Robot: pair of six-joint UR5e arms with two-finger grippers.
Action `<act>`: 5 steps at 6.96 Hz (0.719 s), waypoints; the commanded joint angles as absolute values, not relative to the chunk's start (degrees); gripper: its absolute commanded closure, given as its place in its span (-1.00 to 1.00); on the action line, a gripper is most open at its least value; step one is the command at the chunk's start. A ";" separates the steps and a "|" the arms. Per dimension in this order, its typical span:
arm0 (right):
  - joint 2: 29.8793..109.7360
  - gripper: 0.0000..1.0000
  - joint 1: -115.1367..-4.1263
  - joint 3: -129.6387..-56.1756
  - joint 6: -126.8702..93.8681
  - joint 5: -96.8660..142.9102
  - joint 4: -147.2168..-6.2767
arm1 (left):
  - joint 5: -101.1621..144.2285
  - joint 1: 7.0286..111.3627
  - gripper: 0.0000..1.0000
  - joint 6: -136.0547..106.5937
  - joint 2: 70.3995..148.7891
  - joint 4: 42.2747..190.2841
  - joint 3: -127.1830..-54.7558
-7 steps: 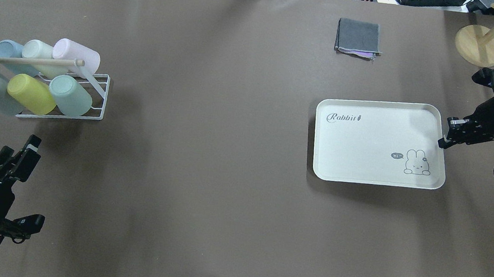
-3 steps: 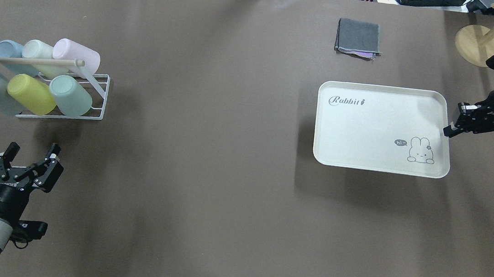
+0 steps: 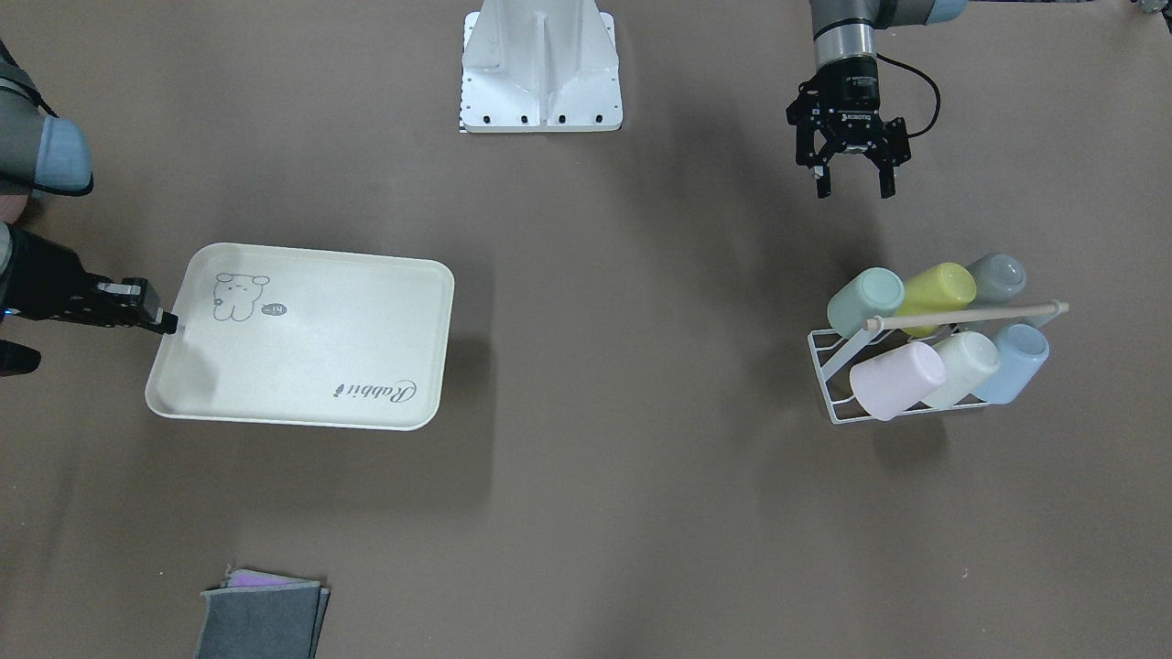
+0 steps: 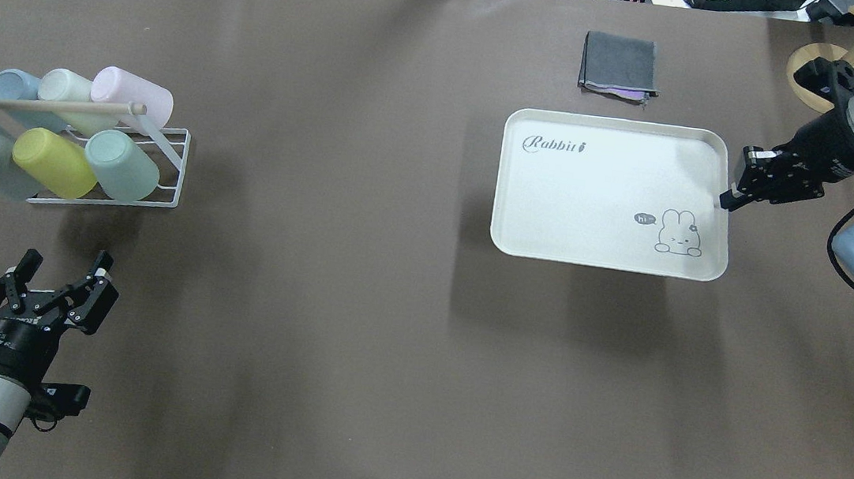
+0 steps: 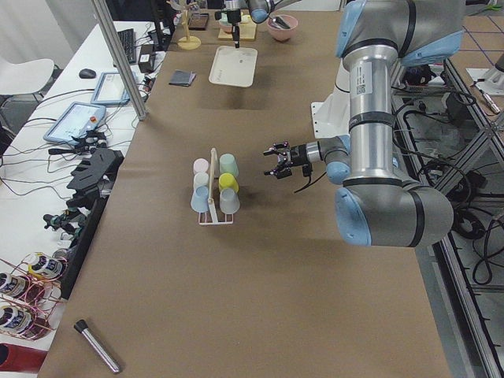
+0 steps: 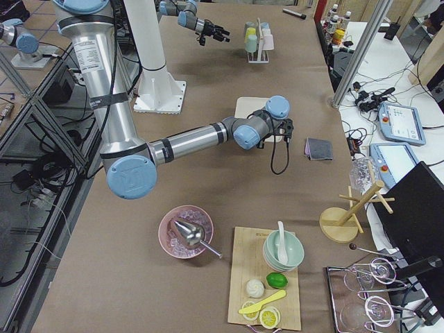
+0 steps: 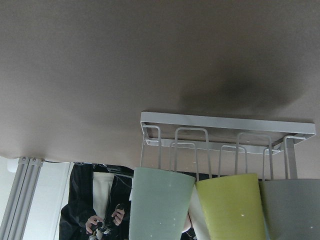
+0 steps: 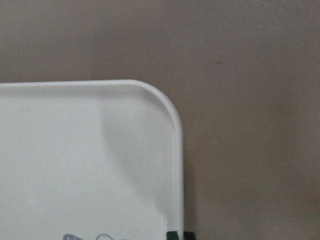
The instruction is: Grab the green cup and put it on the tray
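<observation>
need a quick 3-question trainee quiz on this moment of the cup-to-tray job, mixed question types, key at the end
1. True or false: the green cup sits on the tray.
2. What is the right claw shut on? A: the tray's rim. B: a cup. C: nothing.
3. Fill the gap: the left claw is ____ (open or shut), apart from the wire rack where the cups stand upside down.

Key: 1 false, the cup stands in the rack; 2 A; 3 open.
</observation>
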State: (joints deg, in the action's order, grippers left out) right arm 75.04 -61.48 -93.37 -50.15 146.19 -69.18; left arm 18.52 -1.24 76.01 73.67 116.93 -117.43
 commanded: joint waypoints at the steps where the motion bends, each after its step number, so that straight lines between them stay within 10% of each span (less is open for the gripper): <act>1: 70.07 1.00 -55.40 -93.08 -53.86 142.58 -69.26 | 18.72 -0.01 -0.95 76.11 74.00 116.81 -117.33; 5: 63.12 1.00 -46.77 -92.90 -61.07 138.70 -69.17 | 19.34 5.17 -0.94 76.46 81.01 116.02 -112.25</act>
State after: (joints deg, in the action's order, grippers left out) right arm 65.09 -48.83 -93.05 -59.35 139.34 -69.17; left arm 19.22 3.48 76.27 78.59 116.25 -114.09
